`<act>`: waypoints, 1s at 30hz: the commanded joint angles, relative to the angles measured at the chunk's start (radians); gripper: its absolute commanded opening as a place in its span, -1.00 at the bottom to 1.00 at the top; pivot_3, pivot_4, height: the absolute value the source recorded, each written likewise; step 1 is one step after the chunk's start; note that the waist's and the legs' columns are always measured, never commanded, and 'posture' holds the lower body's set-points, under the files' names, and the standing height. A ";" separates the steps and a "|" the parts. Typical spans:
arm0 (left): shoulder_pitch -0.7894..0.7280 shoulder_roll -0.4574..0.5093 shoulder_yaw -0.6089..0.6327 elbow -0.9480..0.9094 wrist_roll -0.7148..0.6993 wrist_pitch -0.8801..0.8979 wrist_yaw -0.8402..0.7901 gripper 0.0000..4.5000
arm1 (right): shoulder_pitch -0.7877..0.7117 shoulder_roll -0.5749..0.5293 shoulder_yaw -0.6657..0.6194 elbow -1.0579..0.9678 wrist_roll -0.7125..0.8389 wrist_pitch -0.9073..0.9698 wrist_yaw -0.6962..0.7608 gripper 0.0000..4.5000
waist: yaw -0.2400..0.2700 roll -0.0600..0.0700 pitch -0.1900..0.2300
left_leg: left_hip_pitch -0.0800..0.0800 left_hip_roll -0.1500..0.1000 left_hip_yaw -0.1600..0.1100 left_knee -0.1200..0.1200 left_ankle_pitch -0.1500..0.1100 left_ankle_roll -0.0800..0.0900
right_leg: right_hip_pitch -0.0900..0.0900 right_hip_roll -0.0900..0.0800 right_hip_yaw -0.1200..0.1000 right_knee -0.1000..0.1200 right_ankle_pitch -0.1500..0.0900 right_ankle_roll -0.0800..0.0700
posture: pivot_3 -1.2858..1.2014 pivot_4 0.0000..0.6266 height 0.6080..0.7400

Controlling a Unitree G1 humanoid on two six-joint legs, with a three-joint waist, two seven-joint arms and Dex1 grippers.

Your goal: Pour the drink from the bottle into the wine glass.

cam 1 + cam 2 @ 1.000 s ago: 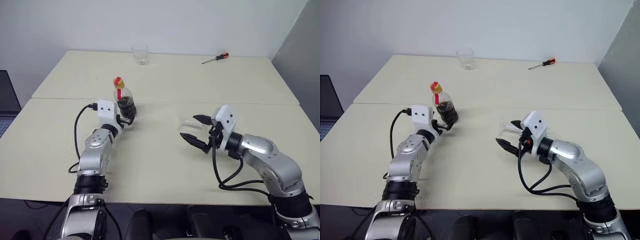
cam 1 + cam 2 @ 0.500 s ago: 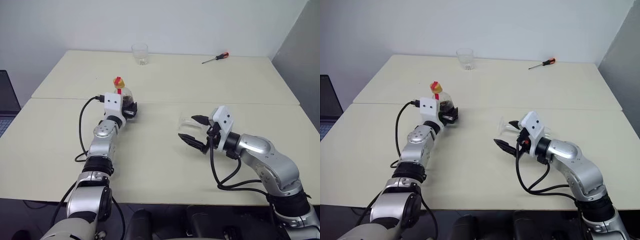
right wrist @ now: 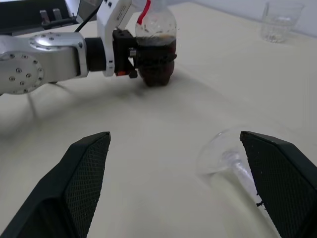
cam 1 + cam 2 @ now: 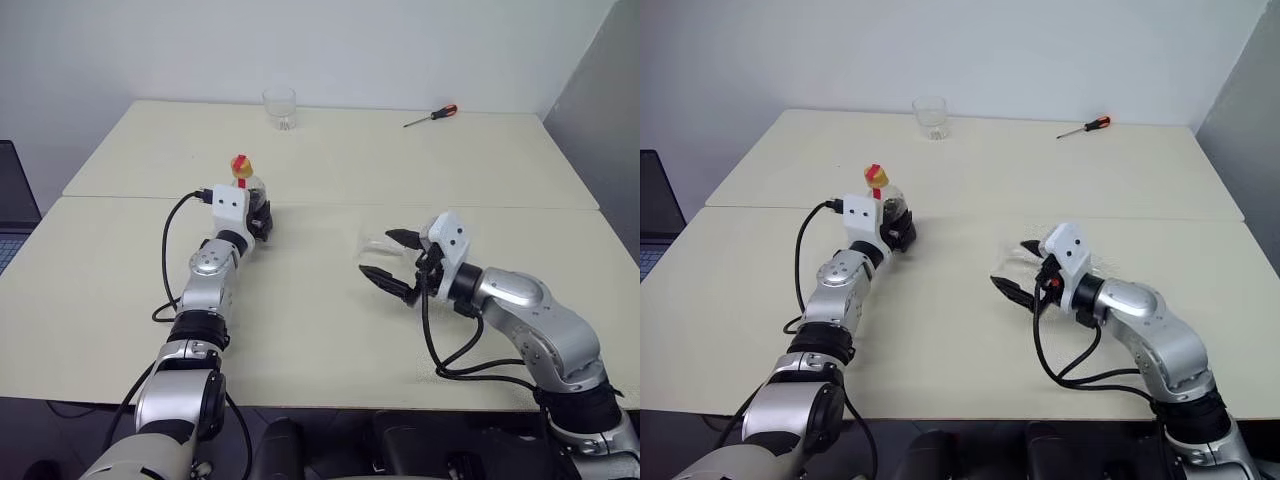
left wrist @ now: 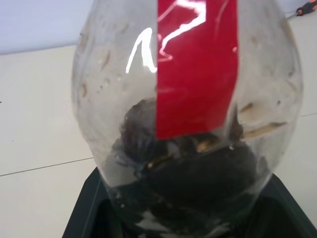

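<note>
Left end effector [image 3: 141,55] clamped around the lower body of the bottle [image 3: 155,47], upright on the desk [image 4: 330,160] at its left side; yellow cap [image 4: 240,164] and red label strip [image 5: 196,64] showing, dark drink [image 5: 193,183] low inside. Right end effector [image 3: 178,183] spread wide, gripping nothing, fingers [image 3: 81,173] either side of the wine glass [image 3: 228,158], tipped over on the desk. Glass faint, stem partly cut off behind one finger; contact impossible to judge. Far off: tumbler [image 4: 280,108], screwdriver [image 4: 431,116].

Two cream tables [image 4: 330,300] abut (seam crosswise). Resting on them: bottle [image 4: 890,205], tumbler [image 4: 280,108], screwdriver [image 4: 431,116], wine glass [image 3: 223,158] lying sideways.
</note>
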 commanded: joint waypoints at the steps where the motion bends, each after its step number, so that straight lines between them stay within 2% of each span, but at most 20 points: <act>1: 0.020 -0.010 -0.036 -0.183 -0.037 0.064 -0.089 -0.15 | -0.091 0.014 -0.097 -0.015 0.053 0.063 -0.056 1.00 | 0.001 0.000 0.000 | 0.000 0.000 0.000 0.000 0.000 0.000 | 0.000 0.000 0.000 0.000 0.000 0.000 | 0.03 -0.52 1.00; 6: 0.090 -0.046 -0.113 -0.423 -0.045 0.205 -0.146 -0.15 | -0.230 0.055 -0.174 -0.001 0.135 0.219 -0.145 1.00 | 0.001 0.000 0.000 | -0.001 0.000 0.000 0.000 0.000 0.000 | -0.001 0.000 0.000 0.000 0.000 0.000 | 0.03 -0.52 1.00; 12: 0.176 -0.102 -0.200 -0.613 -0.029 0.306 -0.144 -0.15 | -0.324 0.059 -0.133 -0.014 0.140 0.335 -0.201 1.00 | 0.001 0.000 0.000 | -0.002 0.000 0.000 0.000 0.000 0.000 | -0.001 0.000 0.000 0.000 0.001 -0.002 | 0.03 -0.52 1.00; 17: 0.203 -0.119 -0.255 -0.664 0.006 0.325 -0.129 -0.15 | -0.375 0.120 -0.123 0.004 0.142 0.407 -0.277 1.00 | -0.006 0.000 0.000 | -0.001 0.001 0.000 0.000 0.000 0.000 | -0.002 0.000 0.001 0.001 0.000 -0.001 | 0.03 -0.52 1.00; 30: 0.206 -0.144 -0.290 -0.674 0.029 0.315 -0.128 -0.15 | -0.408 0.199 -0.075 0.056 0.111 0.426 -0.307 1.00 | -0.002 0.000 0.000 | -0.002 0.001 -0.001 0.000 0.000 0.000 | -0.002 0.001 0.000 0.000 0.000 -0.001 | 0.03 -0.52 1.00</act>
